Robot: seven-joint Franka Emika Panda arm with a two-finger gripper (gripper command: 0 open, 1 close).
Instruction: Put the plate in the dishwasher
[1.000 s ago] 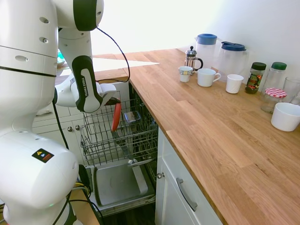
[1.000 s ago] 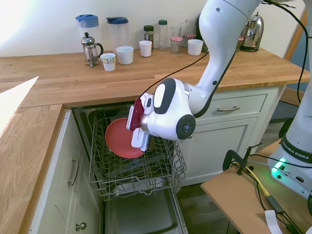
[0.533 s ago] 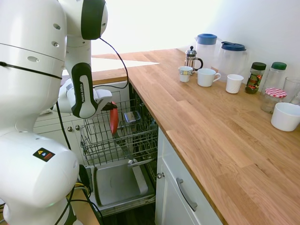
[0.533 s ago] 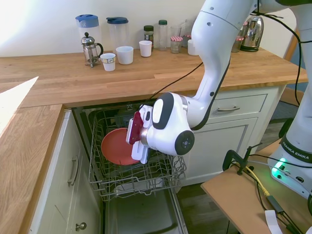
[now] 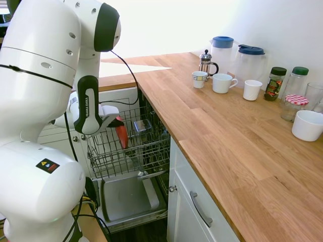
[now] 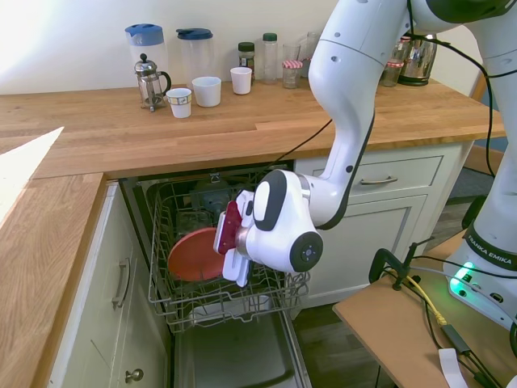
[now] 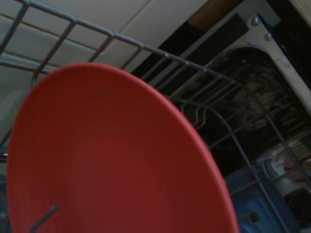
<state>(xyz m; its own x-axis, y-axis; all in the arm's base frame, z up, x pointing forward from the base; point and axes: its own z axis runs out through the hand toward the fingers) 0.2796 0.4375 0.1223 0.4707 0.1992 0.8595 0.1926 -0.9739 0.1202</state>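
plate [image 6: 194, 255]: coral-pink, on edge inside the pulled-out rack [image 6: 174, 303], just left of gripper in the second exterior view; fills the wrist view.
gripper [image 6: 230, 257]: fingers closed, clamped on the plate; plate sits right at its tip, held at the rim.
dishwasher [image 5: 128, 199]: door down, wire rack below and around gripper.
handling: likely stiff, smooth, slippery, chippable on wire; rim pinch is the sensible hold.
orientation: near upright, slightly tilted, face side-on to gripper, lower edge down among the tines.
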